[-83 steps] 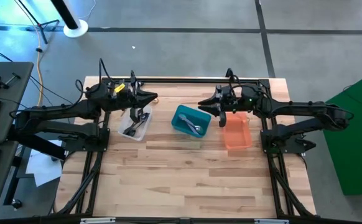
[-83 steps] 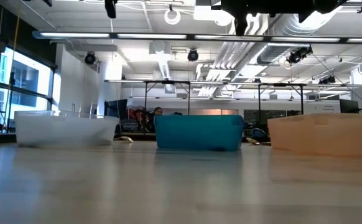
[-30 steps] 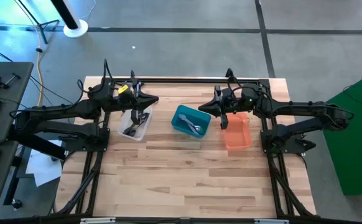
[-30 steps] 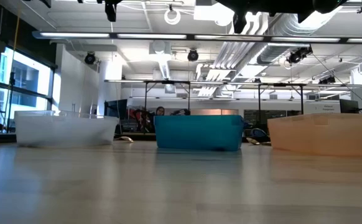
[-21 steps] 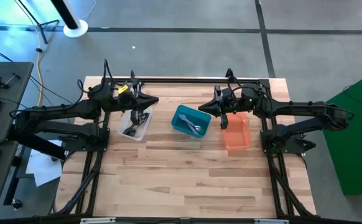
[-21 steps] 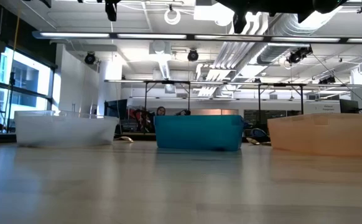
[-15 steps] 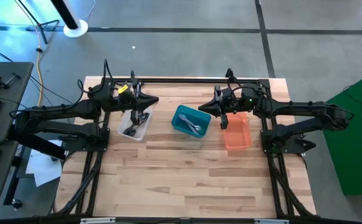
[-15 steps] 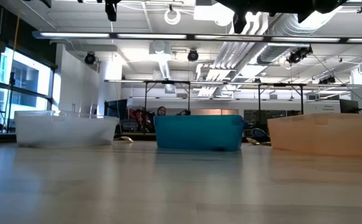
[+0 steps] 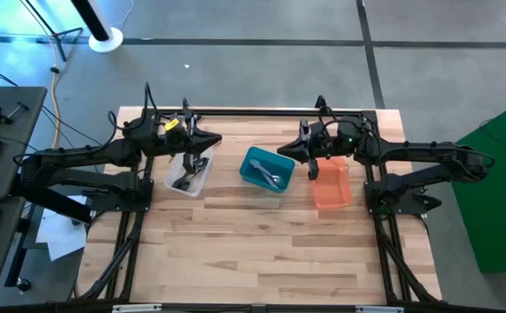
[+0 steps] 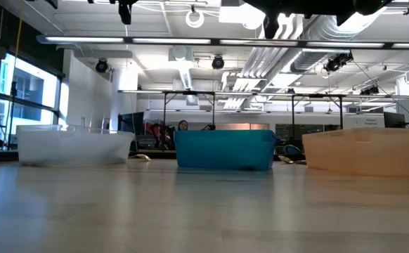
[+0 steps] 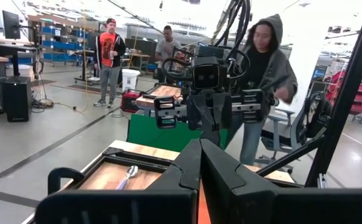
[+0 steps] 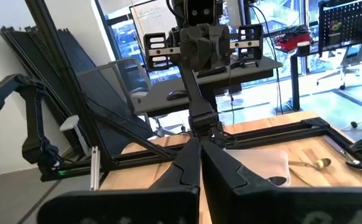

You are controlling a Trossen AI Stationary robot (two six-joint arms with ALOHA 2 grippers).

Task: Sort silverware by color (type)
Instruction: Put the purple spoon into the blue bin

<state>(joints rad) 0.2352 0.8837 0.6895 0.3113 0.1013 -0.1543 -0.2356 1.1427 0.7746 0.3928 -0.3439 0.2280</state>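
1. Both arms barely moved vs. earlier frames: left arm shifted slightly a few secs back, then nothing; bins and contents unchanged.
2. Left tool (image 9: pixel 214 139) hovers above clear bin (image 9: pixel 189 173), fingers closed, empty. Right tool (image 9: pixel 281 149) hangs between teal bin (image 9: pixel 266 169) and orange bin (image 9: pixel 331 183), likewise closed, empty.
3. Silverware: dark pcs (image 9: pixel 183 178) in clear bin, silver pcs (image 9: pixel 269 177) in teal bin. Wrist views catch a silver spoon (image 11: pixel 127 177) and a gold spoon (image 12: pixel 313 164) on the rear strip.
4. Likely meaning: sorting nearly done or paused, w/ strays left behind the bins.
5. Wooden surface (image 9: pixel 262 252) otherwise bare in front.
6. Room: open workshop, three people (image 11: pixel 265 68) standing beyond the rig.
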